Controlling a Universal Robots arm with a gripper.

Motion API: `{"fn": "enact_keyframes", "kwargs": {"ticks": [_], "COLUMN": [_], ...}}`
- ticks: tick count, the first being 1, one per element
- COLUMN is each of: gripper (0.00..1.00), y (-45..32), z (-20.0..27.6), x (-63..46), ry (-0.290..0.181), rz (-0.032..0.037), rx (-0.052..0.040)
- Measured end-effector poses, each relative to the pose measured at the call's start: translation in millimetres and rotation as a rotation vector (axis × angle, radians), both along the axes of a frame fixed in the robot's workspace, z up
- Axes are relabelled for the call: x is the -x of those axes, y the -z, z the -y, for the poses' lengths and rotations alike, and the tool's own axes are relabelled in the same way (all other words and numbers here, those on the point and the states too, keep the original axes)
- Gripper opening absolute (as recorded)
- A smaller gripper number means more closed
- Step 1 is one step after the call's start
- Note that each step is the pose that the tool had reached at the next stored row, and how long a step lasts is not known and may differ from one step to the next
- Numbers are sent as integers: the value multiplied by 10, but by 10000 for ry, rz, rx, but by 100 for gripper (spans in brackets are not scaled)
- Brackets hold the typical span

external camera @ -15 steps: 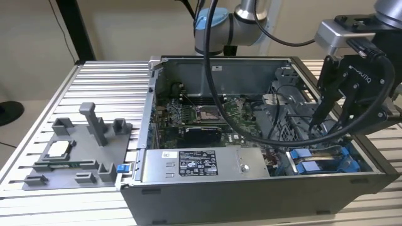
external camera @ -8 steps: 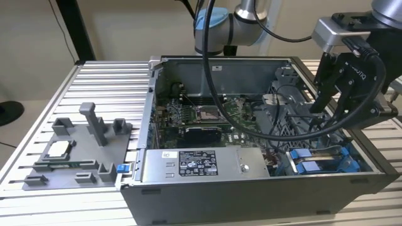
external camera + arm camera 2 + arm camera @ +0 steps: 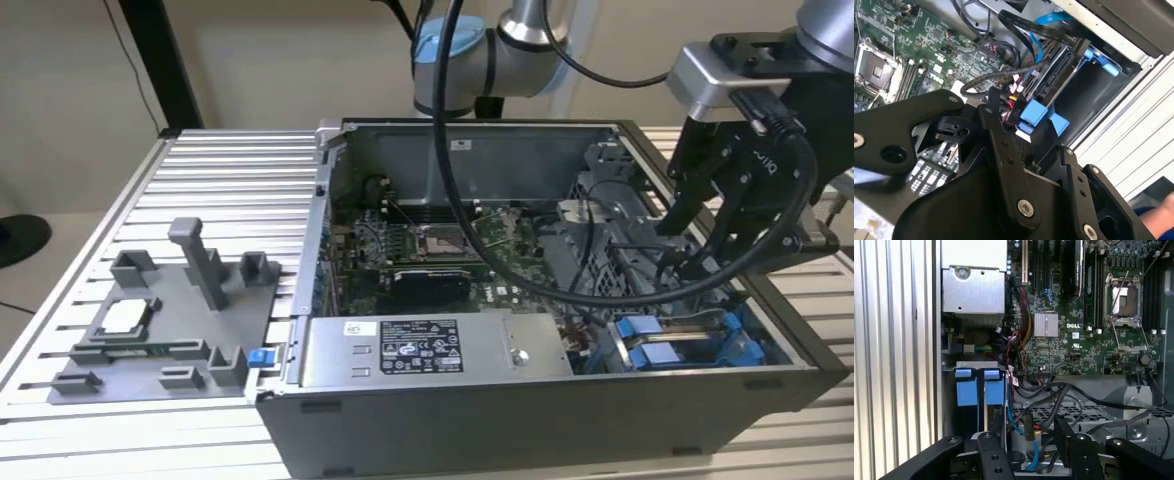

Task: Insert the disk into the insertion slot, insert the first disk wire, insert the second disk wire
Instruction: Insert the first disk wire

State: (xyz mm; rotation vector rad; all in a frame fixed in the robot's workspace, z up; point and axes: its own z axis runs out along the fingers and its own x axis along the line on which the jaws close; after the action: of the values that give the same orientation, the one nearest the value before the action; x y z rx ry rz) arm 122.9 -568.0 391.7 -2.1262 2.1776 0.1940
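The disk [image 3: 1055,75] sits edge-on inside the insertion slot [image 3: 1094,95] at the case's front corner, on the exterior view's right, its blue carrier frame [image 3: 663,345] showing there. The carrier's blue tabs [image 3: 974,387] also face the first wrist view. A blue wire [image 3: 1045,21] and a black wire [image 3: 1004,76] run toward the disk's end. A black connector [image 3: 1027,426] on a black wire lies just beyond my fingertips. My gripper [image 3: 694,265] hangs over the case's right side, behind the slot. In both wrist views the gripper [image 3: 1021,114] [image 3: 1026,434] is open, fingers apart with nothing clamped.
The open computer case [image 3: 334,140] lies on a slatted metal table [image 3: 214,180]. A grey labelled power-supply box [image 3: 414,345] fills its front edge. The motherboard [image 3: 1074,335] lies behind, with loose black cables [image 3: 1094,400] over a grey cage. A grey fixture [image 3: 160,320] stands outside the case.
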Motion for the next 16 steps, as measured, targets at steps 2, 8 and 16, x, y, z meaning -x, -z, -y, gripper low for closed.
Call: {"fn": "enact_keyframes", "kwargs": {"ticks": [2,8,16], "gripper": [0,0,0], "y": [15,27,34], "z": [10,15,96], "x": [0,-1,-2], "ry": [31,192,245], "rz": [0,0,-21], "rx": [-105,-576,-790]}}
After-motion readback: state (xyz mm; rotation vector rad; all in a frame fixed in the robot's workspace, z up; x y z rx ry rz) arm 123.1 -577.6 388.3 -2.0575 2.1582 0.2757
